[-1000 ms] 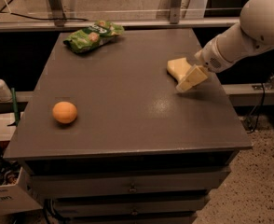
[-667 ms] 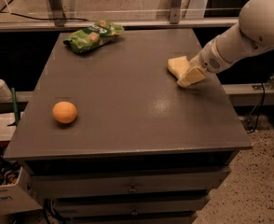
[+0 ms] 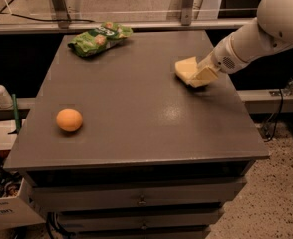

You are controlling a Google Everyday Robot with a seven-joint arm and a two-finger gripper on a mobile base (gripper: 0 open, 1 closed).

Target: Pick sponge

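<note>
Right of centre, the gripper (image 3: 203, 76) is seen against the sponge (image 3: 185, 67), whether clenched cannot be told; the soft foam could be shoved away if caught only by its edge.

Claw (image 3: 204, 76) hides right side of sponge (image 3: 185, 67) — arm (image 3: 266, 31) cropped.

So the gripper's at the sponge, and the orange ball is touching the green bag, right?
No. The camera view shows the orange ball alone near the front of the table, far from the green bag at the back. The gripper is at the sponge.
</note>
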